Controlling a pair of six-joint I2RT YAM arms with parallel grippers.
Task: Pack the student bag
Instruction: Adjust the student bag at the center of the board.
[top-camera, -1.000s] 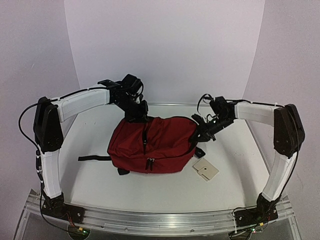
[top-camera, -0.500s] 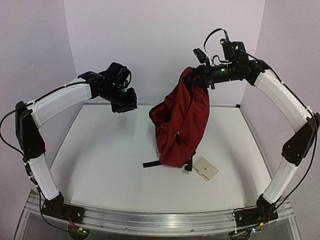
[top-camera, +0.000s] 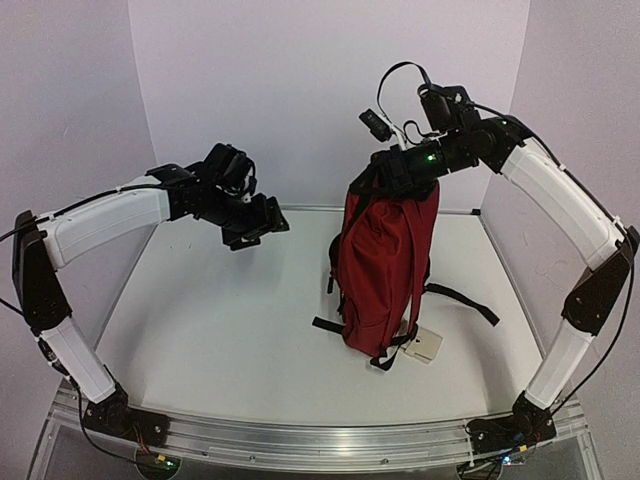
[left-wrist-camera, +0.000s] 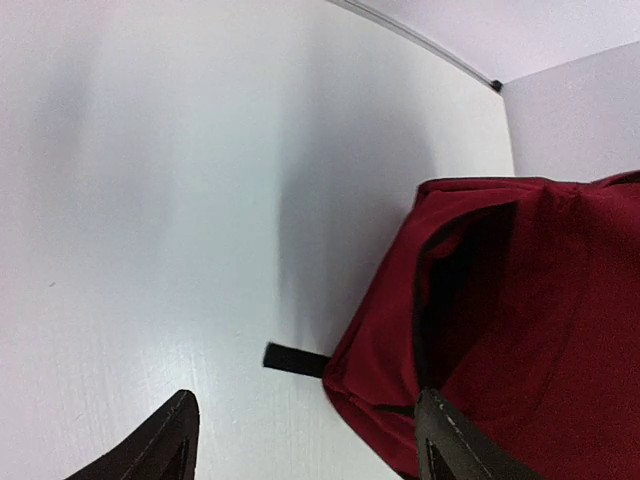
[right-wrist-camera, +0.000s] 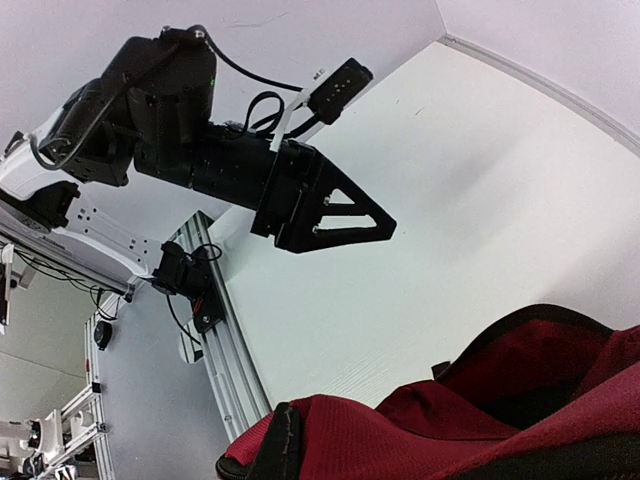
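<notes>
Overhead and wrist views of the two-arm station. The student bag (top-camera: 382, 268), dark red with black trim, hung upright and lengthwise from the right hand (top-camera: 388, 172), which was clenched on the fabric at the bag's top edge, raised well above the white desk (top-camera: 220, 320). The bag stood right of the desk's middle, and its lower end appeared to meet the desk surface, though contact could not be confirmed from above. A black strap (top-camera: 463, 300) trailed from the bag's right side down onto the desk, and a shorter strap end (top-camera: 325, 324) projected at lower left. A small beige square item (top-camera: 426, 346) lay flat on the desk, touching or just beside the bag's lower right corner, with part of it hidden behind the bag. The left hand (top-camera: 268, 222) was released, its two fingers spread wide with nothing between them, and it hung in the air left of the bag and well apart from it, pointing toward it. In the left wrist view the bag filled the right side, a dark slit of an opening (left-wrist-camera: 470, 290) running along it. In the right wrist view red fabric bunched against one finger (right-wrist-camera: 281, 448) of the right hand, with the left arm (right-wrist-camera: 190, 120) beyond.
</notes>
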